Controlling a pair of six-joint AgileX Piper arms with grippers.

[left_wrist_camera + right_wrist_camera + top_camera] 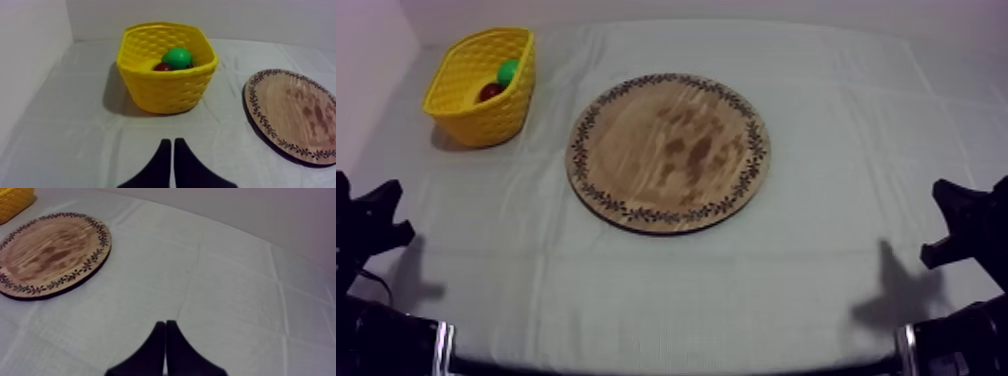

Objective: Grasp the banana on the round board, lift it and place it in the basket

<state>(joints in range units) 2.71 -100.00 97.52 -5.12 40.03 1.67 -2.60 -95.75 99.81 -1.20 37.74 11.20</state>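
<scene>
Table (666, 290): grey-white cloth, wide open floor, and both arms are parked low at its near corners.
Wooden board (669, 152): dead centre, patterned rim all round, and its face is bare wood with no fruit on it.
Yellow basket (476, 110): far left corner, upright, well apart from the board, with fruit inside.
Left gripper (172, 142): fingers pressed together into a narrow wedge with nothing between them. It points at the basket from a way off, touching nothing.
Right gripper (165, 323): same story, fingers together and empty, over bare cloth with the board off to its side.
Green fruit (176, 57): round and bright, riding high in the basket. It may be the pear; I can't tell.
Small red fruit (162, 67): tucked right against the green one, lower down.
Banana (149, 65): this is the call to make. A smooth yellow patch beside the red fruit looks like it, but against the yellow weave I can't be sure.
Progress: I'd judge the job done or as good as done, given the stripped board, the loaded basket and both grippers empty. If that patch is only basket wall, the pick is all still to do.
</scene>
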